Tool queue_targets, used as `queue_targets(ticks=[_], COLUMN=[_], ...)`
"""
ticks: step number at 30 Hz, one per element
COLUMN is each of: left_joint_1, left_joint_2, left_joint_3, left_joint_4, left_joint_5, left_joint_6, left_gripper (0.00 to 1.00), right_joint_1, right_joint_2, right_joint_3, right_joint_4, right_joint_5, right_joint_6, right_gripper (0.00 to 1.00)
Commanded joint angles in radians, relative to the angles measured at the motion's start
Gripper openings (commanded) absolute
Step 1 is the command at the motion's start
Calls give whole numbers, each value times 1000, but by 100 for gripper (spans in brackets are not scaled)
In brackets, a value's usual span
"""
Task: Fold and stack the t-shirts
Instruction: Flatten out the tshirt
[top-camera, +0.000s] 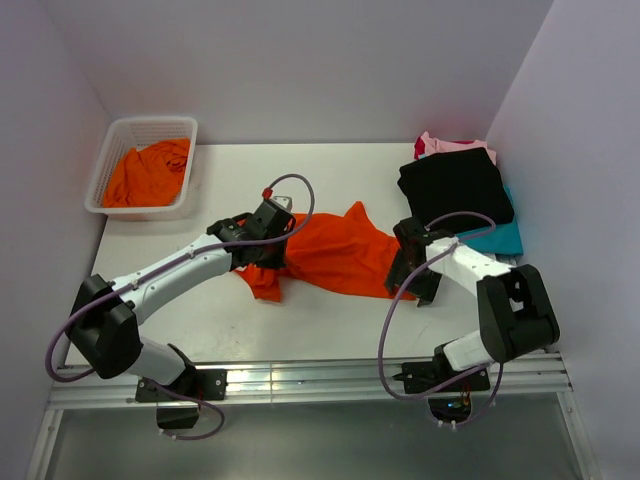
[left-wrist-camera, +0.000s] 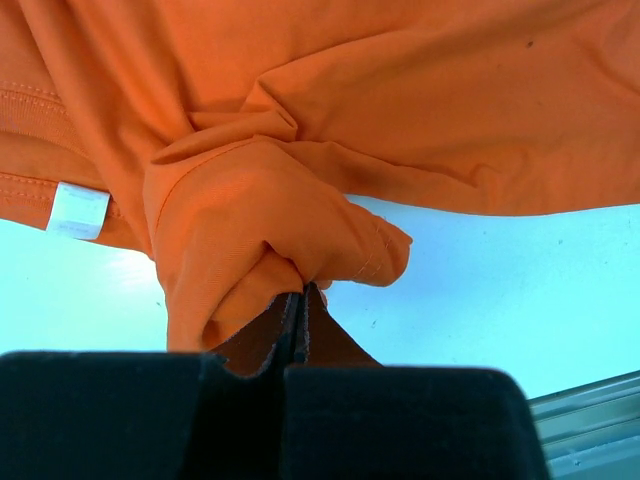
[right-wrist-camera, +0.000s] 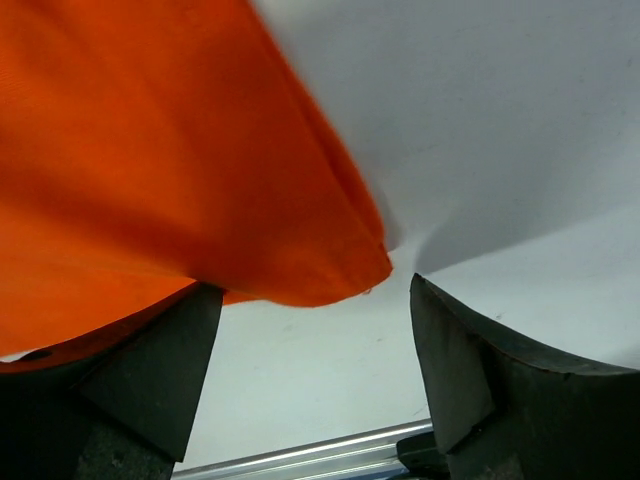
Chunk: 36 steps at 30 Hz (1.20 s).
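Left pincer (left-wrist-camera: 300, 318): nearest the lens, shut tight on a bunched wad of the orange t-shirt (left-wrist-camera: 330, 120), with several layers pinched together. A white label (left-wrist-camera: 78, 210) sits at its 10 o'clock.
Right pincer (right-wrist-camera: 315, 370): jaws wide apart and holding nothing. A corner of the orange cloth droops at 11 o'clock above the gap; the view is too blurred to tell whether it touches the left finger.
Orange t-shirt: crumpled and twisted at the middle of the worktop (top-camera: 330, 335), running between the two pincers from 9 to 3 o'clock.
Folded stack (top-camera: 458, 190): black on top with pink and teal beneath, at 2 o'clock, just beside the right arm.
Basket (top-camera: 105, 200): at 10 o'clock, with more orange shirts (top-camera: 150, 172) inside.
Risk, left side: because the grip takes a wad and not a single hem, lifting would likely raise a lump, and the shirt would not spread flat.
Risk, right side: only a corner is near the gap, so closing now may miss it or catch a sliver that slips out.
Risk, stack: a pull toward 3 o'clock could sweep the arm or cloth into the folded pile.
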Motion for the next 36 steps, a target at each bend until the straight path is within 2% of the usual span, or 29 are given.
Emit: queue_targets(ticks=[1,4,7,8,11,13,15,16,18,19,20,23,25,31,32,36], left_joint_1=[4,5,8,8,16,22,30,31,33,33,31,33,31,31,30,31], left_joint_2=[-33,-27,-22,-22,-19,-8,1,4,12,15,18,16,-33,-286,-310,-375], left_joint_3=[3,7,12,15,39,117,206,321,448,575,634,828,856,764,768,866], left_joint_4=[-5,-11,-14,-16,-31,-84,-138,-196,-239,-259,-291,-353,-341,-247,-253,-328], left_joint_5=[-7,-10,-15,-18,-21,-25,-28,-24,-12,13,25,105,149,274,289,376], left_joint_6=[-16,-13,-12,-9,-2,4,22,33,68,83,111,145,148,59,50,1], left_gripper=[0,0,0,0,0,0,0,0,0,0,0,0,0,0,0,0], right_joint_1=[-14,-23,-37,-42,-47,-47,-47,-48,-48,-50,-50,-50,-50,-50,-48,-50], right_joint_2=[41,82,120,139,144,114,55,33,-36,-59,-97,-183,-235,-488,-558,-665], right_joint_3=[-12,-16,-18,-10,31,74,189,241,419,483,610,788,837,860,857,904], right_joint_4=[44,75,101,104,89,44,-8,-66,-117,-156,-172,-206,-220,-220,-214,-256], right_joint_5=[14,6,-8,-9,-14,-20,-18,-17,-29,-32,-44,-61,-61,0,3,50], right_joint_6=[23,14,2,-4,-20,-32,-53,-64,-102,-119,-151,-207,-225,-260,-265,-288], right_gripper=[80,62,26,17,2,0,0,0,0,0,0,0,0,0,0,0])
